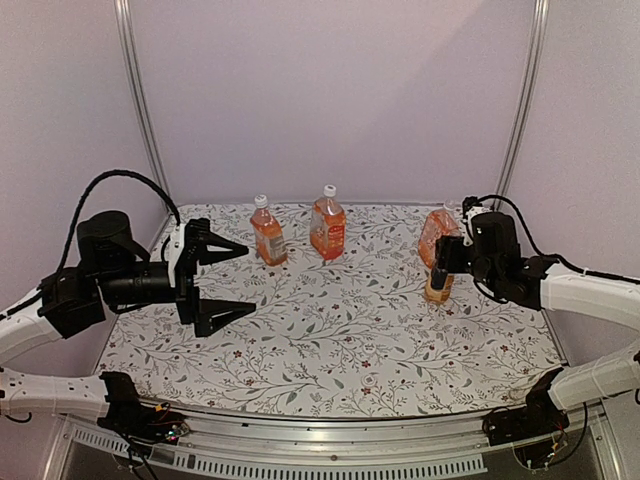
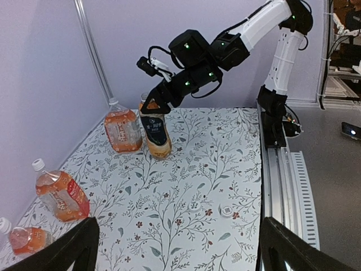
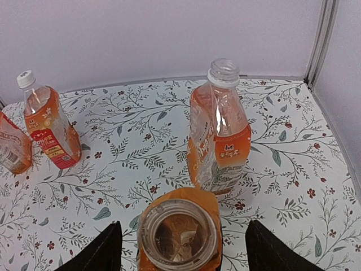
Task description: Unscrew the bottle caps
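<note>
Two capped bottles of orange drink stand at the back: one (image 1: 268, 233) with a white cap (image 1: 260, 200), one (image 1: 327, 228) with a white cap (image 1: 329, 190). At the right, an orange bottle (image 3: 220, 135) has a bare open neck (image 3: 224, 70). In front of it, the black-labelled bottle (image 2: 155, 132) shows an open mouth (image 3: 179, 234) with no cap. Two loose white caps (image 2: 194, 206) (image 2: 227, 212) lie on the table. My right gripper (image 3: 186, 251) is open, its fingers either side of the open mouth, apart from it. My left gripper (image 1: 225, 280) is open and empty, above the left of the table.
The floral tablecloth (image 1: 330, 330) ends at a metal rail (image 2: 279, 169) along the near edge. White walls with metal posts (image 1: 140, 100) close in the back and sides. In the right wrist view, the capped bottles (image 3: 48, 127) stand at far left.
</note>
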You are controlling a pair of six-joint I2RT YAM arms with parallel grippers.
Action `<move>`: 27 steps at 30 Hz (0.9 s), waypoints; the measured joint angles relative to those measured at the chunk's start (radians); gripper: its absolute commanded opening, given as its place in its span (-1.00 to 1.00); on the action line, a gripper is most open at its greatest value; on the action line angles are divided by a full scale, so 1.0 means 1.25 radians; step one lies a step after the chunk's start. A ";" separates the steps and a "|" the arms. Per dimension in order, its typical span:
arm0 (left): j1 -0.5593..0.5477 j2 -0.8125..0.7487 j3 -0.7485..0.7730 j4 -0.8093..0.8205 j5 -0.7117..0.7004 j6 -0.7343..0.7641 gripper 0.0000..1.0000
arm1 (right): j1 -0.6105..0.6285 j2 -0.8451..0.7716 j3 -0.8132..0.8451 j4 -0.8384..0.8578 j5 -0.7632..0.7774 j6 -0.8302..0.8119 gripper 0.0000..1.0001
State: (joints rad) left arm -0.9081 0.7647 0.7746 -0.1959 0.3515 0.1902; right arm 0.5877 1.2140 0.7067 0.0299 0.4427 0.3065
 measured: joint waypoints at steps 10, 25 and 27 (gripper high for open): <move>0.000 -0.001 0.000 0.000 0.004 0.000 0.99 | 0.000 -0.001 0.035 -0.071 -0.002 -0.023 0.98; 0.079 -0.048 -0.044 0.016 -0.053 -0.077 0.99 | 0.000 -0.070 0.208 -0.306 -0.047 -0.062 0.97; 0.114 -0.067 -0.066 0.027 -0.081 -0.099 0.99 | 0.000 -0.088 0.240 -0.337 -0.061 -0.075 0.97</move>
State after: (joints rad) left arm -0.7658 0.6807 0.6926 -0.1623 0.2508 0.0658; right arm 0.5873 1.1046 1.0065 -0.3908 0.3660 0.2127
